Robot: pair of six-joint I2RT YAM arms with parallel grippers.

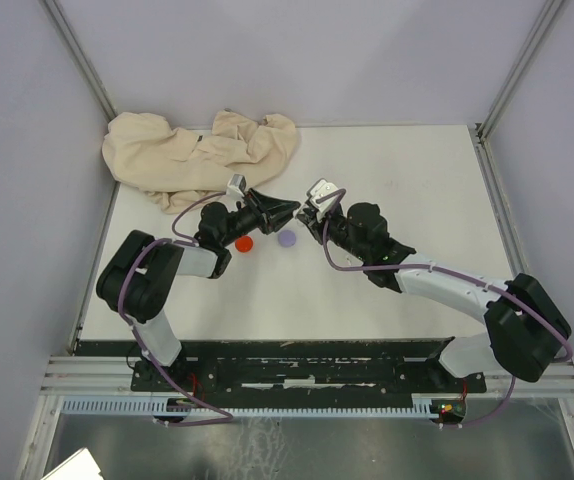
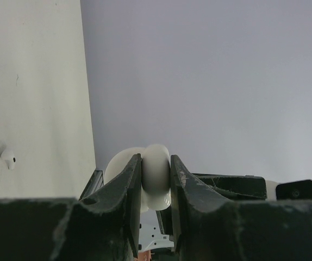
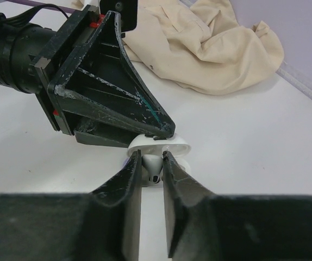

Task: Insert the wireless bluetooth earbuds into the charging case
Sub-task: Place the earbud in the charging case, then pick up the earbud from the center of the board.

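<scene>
1. Here's the meeting point: both arms come together near the middle of the table (image 1: 417, 200). The left gripper (image 1: 289, 209) reaches in from 9 o'clock and the right gripper (image 1: 307, 214) from 3 o'clock.
2. The left gripper's fingers are clamped on the white charging case (image 2: 156, 176), squeezing it from both sides and holding it off the tabletop. A second rounded lobe shows beside the clamped part. That is likely the opened lid, though I can't be sure.
3. On the right wrist view, the right gripper (image 3: 151, 159) has its fingers closed to a narrow gap, pinching a white earbud (image 3: 154, 169). The bud sits right up against the white charging case (image 3: 169, 144), at its 6 o'clock edge in that view.
4. My read is that the insertion step is in hand. The bud is at the mouth of the case, but I can't tell whether it is seated.
5. The next move calls for lining the stem up with its socket and pushing gently. The left grip has to hold firm before the right fingers let go.
6. A second white earbud (image 2: 8, 157) lies loose on the table, at 9 o'clock in the left wrist view.
7. Also on the table are a red disc (image 1: 244, 243) at 8 o'clock of the meeting point, a pale purple disc (image 1: 287, 239) at its 6 o'clock, and a beige cloth (image 1: 197, 155) at 11 o'clock.
</scene>
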